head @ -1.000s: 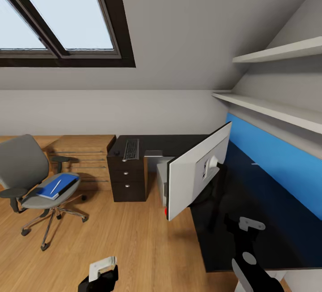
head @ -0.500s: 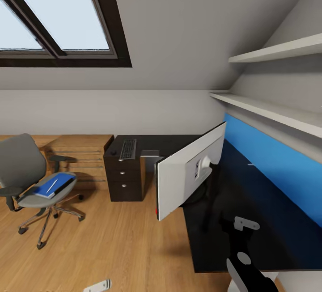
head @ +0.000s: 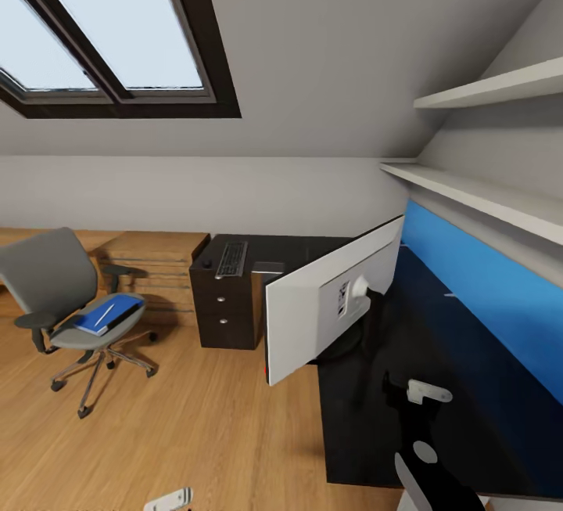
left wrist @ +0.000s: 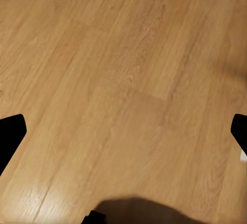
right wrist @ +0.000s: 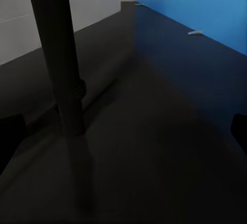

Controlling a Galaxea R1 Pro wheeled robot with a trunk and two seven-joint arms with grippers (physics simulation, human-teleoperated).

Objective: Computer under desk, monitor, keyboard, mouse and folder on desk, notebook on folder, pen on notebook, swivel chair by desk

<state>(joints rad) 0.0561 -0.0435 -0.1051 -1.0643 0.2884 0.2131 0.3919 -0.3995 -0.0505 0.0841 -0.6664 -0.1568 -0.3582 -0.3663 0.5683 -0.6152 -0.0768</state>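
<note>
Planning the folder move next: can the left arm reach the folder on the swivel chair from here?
Probably not. The folder lies on the swivel chair seat well across the wooden floor, while the left end effector hangs open over bare floor near the robot. Nothing blocks it; the robot would need to drive closer.

right arm (head: 426, 472): black links, pale grey rounded shell, light metal bracket
left gripper (head: 168, 500): pale grey plate
fingertips (left wrist: 11, 134): black

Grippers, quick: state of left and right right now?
Left gripper: open, holding nothing, above the wooden floor.
Right gripper: open, holding nothing, over the desk.
</note>
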